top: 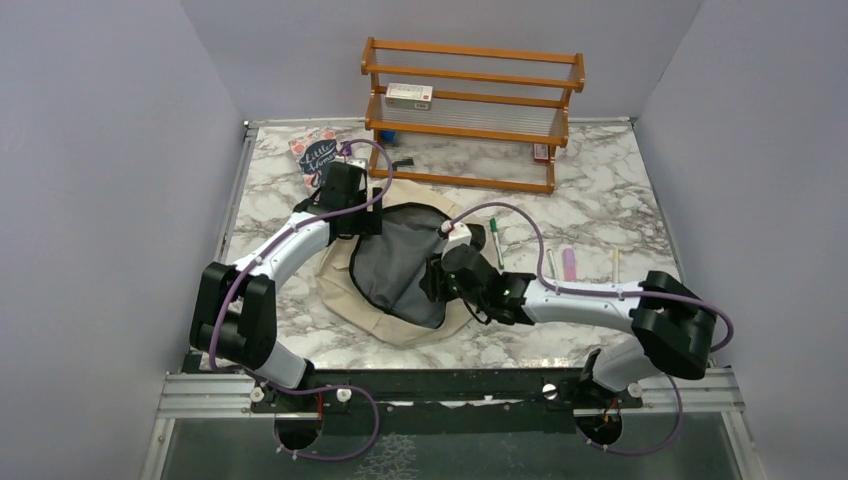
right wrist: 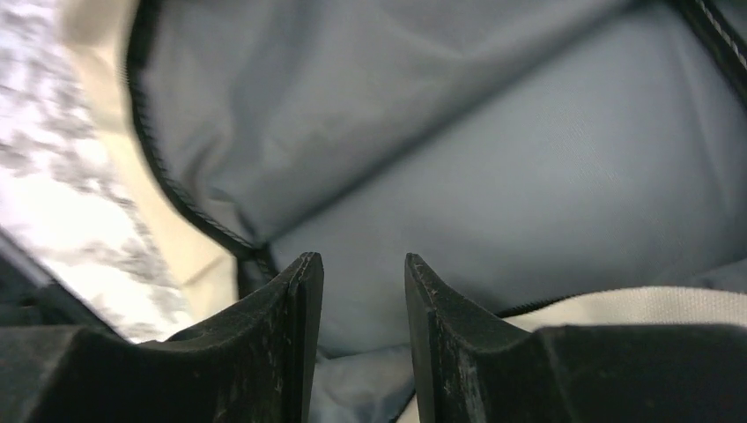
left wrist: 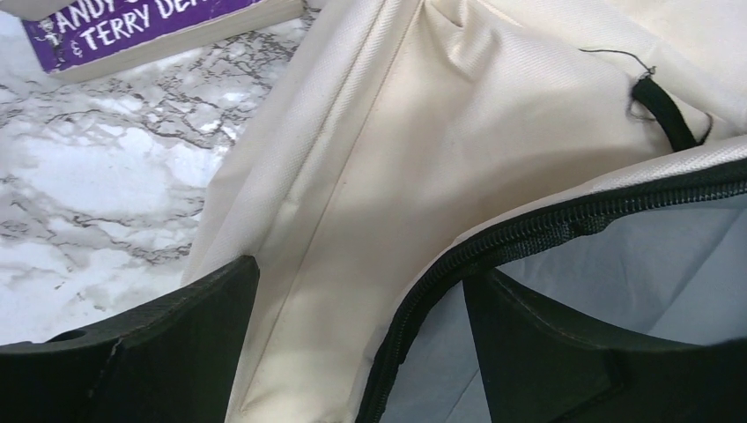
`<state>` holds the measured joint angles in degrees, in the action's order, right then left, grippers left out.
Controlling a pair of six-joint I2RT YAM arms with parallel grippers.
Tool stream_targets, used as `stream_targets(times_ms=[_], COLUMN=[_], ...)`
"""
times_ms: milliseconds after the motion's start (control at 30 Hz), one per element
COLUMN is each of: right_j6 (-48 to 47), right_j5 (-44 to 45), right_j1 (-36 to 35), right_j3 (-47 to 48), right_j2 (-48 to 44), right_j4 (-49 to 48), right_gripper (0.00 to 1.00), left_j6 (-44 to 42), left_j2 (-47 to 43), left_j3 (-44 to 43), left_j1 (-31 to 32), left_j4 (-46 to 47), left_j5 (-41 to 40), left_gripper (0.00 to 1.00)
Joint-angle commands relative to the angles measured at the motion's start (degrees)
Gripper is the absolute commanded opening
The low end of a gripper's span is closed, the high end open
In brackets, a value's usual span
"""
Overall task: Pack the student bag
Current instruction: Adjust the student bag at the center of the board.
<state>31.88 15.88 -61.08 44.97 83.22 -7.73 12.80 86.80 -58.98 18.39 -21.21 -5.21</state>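
The student bag (top: 395,260) lies in the middle of the marble table, cream canvas with its dark grey lining gaping open. My left gripper (top: 362,222) is at the bag's far-left rim. In the left wrist view this gripper (left wrist: 361,269) stands wide open astride the black zipper edge (left wrist: 528,231), one finger over the cream canvas (left wrist: 396,159), the other over the lining. My right gripper (top: 433,280) reaches into the opening from the right. In the right wrist view it (right wrist: 361,260) is open, with only the grey lining (right wrist: 493,176) behind the gap.
A wooden rack (top: 470,110) stands at the back with a small box (top: 408,95) on a shelf. A book (top: 315,155) lies at the back left, its purple cover (left wrist: 132,26) close to the bag. Pens (top: 497,240) and a pink item (top: 569,264) lie to the bag's right.
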Motion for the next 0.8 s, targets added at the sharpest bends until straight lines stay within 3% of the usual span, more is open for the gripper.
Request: stream_targets(times_ms=[0,233,467,600,767], right_j6=[4.91,13.49,17.23,11.10,1.95], right_j5=[4.66,12.12,13.46,10.03,2.21], right_j1=[0.12,2.04,7.54,8.13,8.11], right_j3=[-0.26,1.82,-6.12,-7.94,-8.54], right_j2=[4.27,8.93,1.16,-5.44,-13.36], right_j4=[7.28,20.12,25.20,21.08,9.80], right_gripper=[0.43,0.38,0.35,0.35,0.34], left_j6=[-1.62,-2.25,0.71,3.39,2.85], left_j2=[0.23,0.79,0.18,-2.52,-5.40], left_j3=[-1.58,-2.42,0.87,3.66,1.61], left_j1=[-0.37,-0.38,-0.33,-0.29,-0.29], left_j4=[-1.46,-2.23,-2.74,-2.20,-2.07], left_j5=[-5.63,-4.46,4.21,8.40,10.97], left_gripper=[0.87,0.86,0.73,0.73,0.82])
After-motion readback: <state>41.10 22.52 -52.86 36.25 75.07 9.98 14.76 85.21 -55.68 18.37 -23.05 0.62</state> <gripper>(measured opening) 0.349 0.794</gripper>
